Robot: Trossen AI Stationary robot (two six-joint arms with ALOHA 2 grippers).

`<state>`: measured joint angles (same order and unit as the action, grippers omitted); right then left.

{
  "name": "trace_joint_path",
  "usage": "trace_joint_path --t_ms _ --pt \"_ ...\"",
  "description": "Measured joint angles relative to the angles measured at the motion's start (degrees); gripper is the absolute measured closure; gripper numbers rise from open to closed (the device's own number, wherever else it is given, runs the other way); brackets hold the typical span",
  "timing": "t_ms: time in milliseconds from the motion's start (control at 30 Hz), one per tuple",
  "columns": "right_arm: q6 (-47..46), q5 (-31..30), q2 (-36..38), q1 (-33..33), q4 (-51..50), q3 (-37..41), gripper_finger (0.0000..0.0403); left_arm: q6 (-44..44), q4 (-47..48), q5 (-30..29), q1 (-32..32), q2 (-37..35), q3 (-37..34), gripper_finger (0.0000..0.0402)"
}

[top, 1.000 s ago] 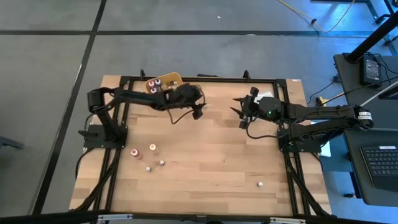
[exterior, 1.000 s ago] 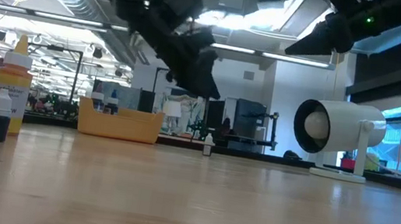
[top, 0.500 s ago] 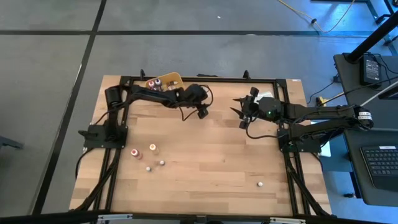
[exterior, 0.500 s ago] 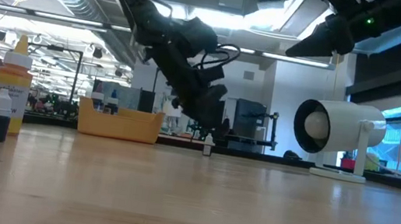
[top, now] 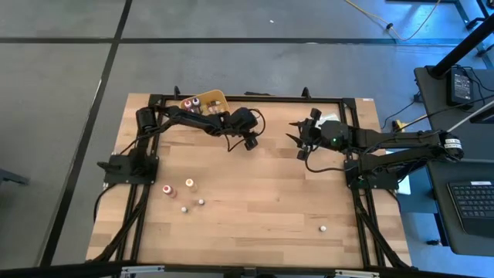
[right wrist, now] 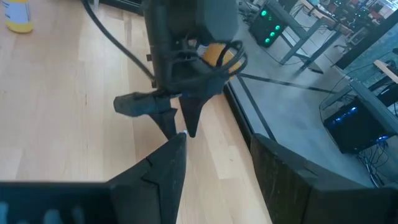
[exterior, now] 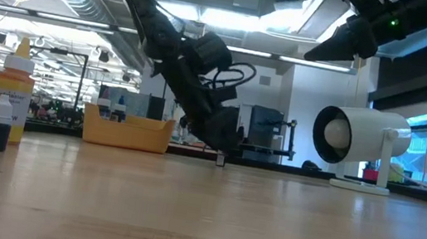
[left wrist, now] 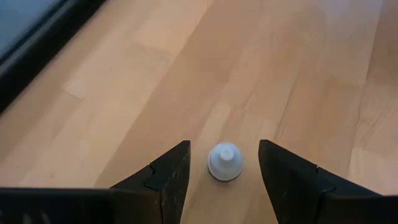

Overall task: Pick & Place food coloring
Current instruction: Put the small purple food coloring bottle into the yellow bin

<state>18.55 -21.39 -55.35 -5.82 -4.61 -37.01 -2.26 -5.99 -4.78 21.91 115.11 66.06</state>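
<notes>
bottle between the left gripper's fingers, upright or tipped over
Upright: in the left wrist view the bottle shows its round white cap end-on, standing on the table between the fingers, untouched.

Two dark, near-black jointed arms, the left arm [top: 189, 117] and the right arm [top: 390, 140], each built of slim tubular links between bulkier joint housings. A loose black cable loops out beside the wrist housing of the left arm, and a small green light shows on the wrist housing of the right arm. Each arm ends in two matte black, wedge-shaped fingers [left wrist: 166, 177] that taper toward the tip, with a stepped notch along the inner edge.
</notes>
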Motion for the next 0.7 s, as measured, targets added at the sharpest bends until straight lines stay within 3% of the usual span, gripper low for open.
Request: trace_joint_path --t_ms 333,700 --pt "0.15 0.01 0.00 0.00 0.01 0.00 0.0221 0.02 -0.17 -0.04 0.00 0.48 0.00 0.0237" --pt "0.20 -0.01 0.00 0.00 -0.29 0.00 0.0221 0.02 -0.47 -0.27 0.00 0.43 0.00 0.0338"
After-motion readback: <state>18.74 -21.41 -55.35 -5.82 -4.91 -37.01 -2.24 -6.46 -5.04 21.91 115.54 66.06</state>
